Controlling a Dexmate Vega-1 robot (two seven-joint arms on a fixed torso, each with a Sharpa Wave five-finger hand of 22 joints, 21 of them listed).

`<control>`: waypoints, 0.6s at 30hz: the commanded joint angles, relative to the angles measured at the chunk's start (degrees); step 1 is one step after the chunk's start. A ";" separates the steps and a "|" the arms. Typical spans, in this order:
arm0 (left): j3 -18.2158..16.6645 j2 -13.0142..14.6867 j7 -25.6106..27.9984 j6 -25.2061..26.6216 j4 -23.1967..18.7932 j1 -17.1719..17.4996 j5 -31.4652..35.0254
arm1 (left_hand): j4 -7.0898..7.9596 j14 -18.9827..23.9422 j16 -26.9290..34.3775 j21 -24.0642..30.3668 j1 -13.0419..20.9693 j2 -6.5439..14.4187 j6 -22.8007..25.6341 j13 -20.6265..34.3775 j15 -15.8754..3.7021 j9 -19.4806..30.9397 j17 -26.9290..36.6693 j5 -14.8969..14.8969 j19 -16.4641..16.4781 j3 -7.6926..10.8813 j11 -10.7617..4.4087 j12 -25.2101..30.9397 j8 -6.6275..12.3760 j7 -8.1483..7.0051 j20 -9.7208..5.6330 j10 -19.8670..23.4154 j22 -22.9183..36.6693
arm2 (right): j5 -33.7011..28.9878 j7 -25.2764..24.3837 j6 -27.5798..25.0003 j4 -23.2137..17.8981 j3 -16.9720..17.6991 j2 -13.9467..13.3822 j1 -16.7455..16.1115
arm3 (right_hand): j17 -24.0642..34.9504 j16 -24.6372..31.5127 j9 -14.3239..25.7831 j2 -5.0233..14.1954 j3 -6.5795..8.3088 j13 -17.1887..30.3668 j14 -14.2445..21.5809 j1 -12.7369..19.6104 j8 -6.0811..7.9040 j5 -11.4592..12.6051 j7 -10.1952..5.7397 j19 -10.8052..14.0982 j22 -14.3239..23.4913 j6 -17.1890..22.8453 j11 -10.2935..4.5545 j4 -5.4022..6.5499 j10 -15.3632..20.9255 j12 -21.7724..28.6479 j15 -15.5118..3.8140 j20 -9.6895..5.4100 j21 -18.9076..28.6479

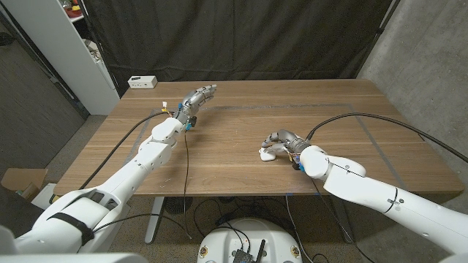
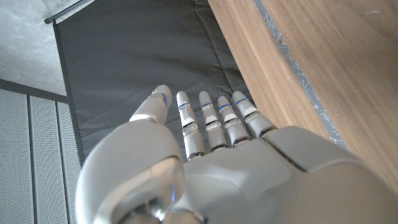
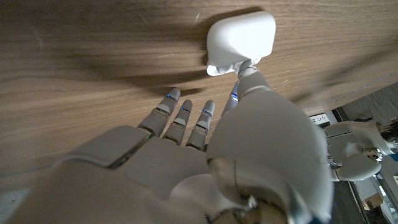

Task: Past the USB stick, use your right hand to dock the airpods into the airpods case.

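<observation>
The right hand [image 1: 284, 141] is low over the wooden table [image 1: 241, 172], right of its middle and toward the near edge, its fingers reaching left. In the right wrist view the same hand [image 3: 205, 155] has its fingers [image 3: 180, 121] stretched out side by side over the wood, and its thumb tip touches the white airpods case [image 3: 241, 42]. Nothing is gripped; the fingers lie loosely apart with the case just beyond them. In the head view the airpods case [image 1: 268, 153] sits on the table right at the hand's fingertips, on their near-left side. Whether its lid is up or down I cannot tell, and the earbuds themselves cannot be made out.

The left hand [image 1: 199, 96] is well apart from this, at the far left part of the table, raised above the surface with fingers pointing toward the far edge. In the left wrist view that hand [image 2: 211, 162] shows its fingers [image 2: 205, 121] straight, close together and holding nothing.

At the table's far left corner a white power strip [image 1: 142, 82] lies on the tabletop before a dark curtain [image 1: 241, 36].
</observation>
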 commanded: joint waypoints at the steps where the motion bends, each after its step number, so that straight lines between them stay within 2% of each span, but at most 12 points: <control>1: 0.09 0.06 0.47 0.40 -0.82 0.50 0.12 | 0.13 -0.27 -0.12 -0.14 -0.44 -0.14 0.43 0.08 -2.82 0.16 0.12 0.42 -0.34 0.01 0.05 -0.13 0.01 0.27 0.07 0.19 0.16 | -7.23 -0.69 -0.29 0.19 -2.27 0.78 0.24 | -0.31 -0.40 0.09 -0.45 0.18 -0.14 -0.50 -0.20 0.48 -0.10 -0.30 -0.82 0.12 0.62 -0.34 -0.12 -0.10 -0.41 -6.82 -0.11 0.09; 8: -0.02 0.50 1.07 0.97 -1.98 1.14 0.16 | 0.10 -0.31 -0.13 -0.15 -0.51 -0.20 0.49 0.08 -2.92 0.16 0.12 0.43 -0.36 0.00 0.09 -0.16 0.02 0.23 0.16 0.16 0.16 | -7.75 -0.70 1.56 0.68 -0.95 1.21 -1.13 | -0.73 -0.50 0.03 -0.68 0.12 -0.35 -0.11 -0.33 0.66 -0.05 -0.33 -0.76 0.09 1.17 -0.27 -0.11 0.10 -0.35 -6.82 -0.08 0.43; 13: 0.00 0.45 0.89 0.98 -1.92 1.14 0.05 | 0.07 -0.28 -0.12 -0.19 -0.56 -0.23 0.58 0.08 -2.95 0.16 0.11 0.46 -0.43 0.00 0.00 -0.17 0.04 0.19 0.16 0.16 0.15 | -8.05 0.50 2.03 0.59 -0.49 0.96 -1.45 | -1.06 -0.67 -0.02 -0.75 0.20 -0.53 -0.01 -0.18 0.71 0.02 -0.88 -0.81 0.08 1.43 -0.85 -0.20 0.06 -0.40 -6.75 -0.06 0.58; 15: 0.09 0.42 0.89 1.00 -1.85 1.06 0.16 | 0.07 -0.27 -0.11 -0.19 -0.60 -0.27 0.61 0.08 -2.97 0.16 0.11 0.46 -0.44 -0.03 -0.02 -0.16 0.05 0.34 0.14 0.20 0.15 | -8.56 1.32 1.50 0.34 -0.68 0.81 -1.17 | -1.25 -0.97 -0.06 -0.73 0.29 -0.65 -0.44 -0.06 0.64 0.05 -1.13 -1.44 0.08 1.37 -0.88 -0.26 -0.01 -0.44 -6.63 0.34 0.45; 18: 0.14 0.31 0.91 0.99 -1.72 0.96 0.20 | 0.05 -0.29 -0.12 -0.20 -0.64 -0.31 0.60 0.08 -2.93 0.16 0.11 0.47 -0.45 -0.04 0.14 -0.17 0.04 0.29 0.19 0.22 0.15 | -10.34 2.65 0.18 -0.12 -1.78 0.60 -0.29 | -1.66 -1.79 -0.18 -0.55 0.47 -1.01 -1.87 -0.05 0.49 0.06 -1.56 -3.08 0.08 1.27 -1.69 -0.18 -1.11 -0.88 -6.12 0.93 0.31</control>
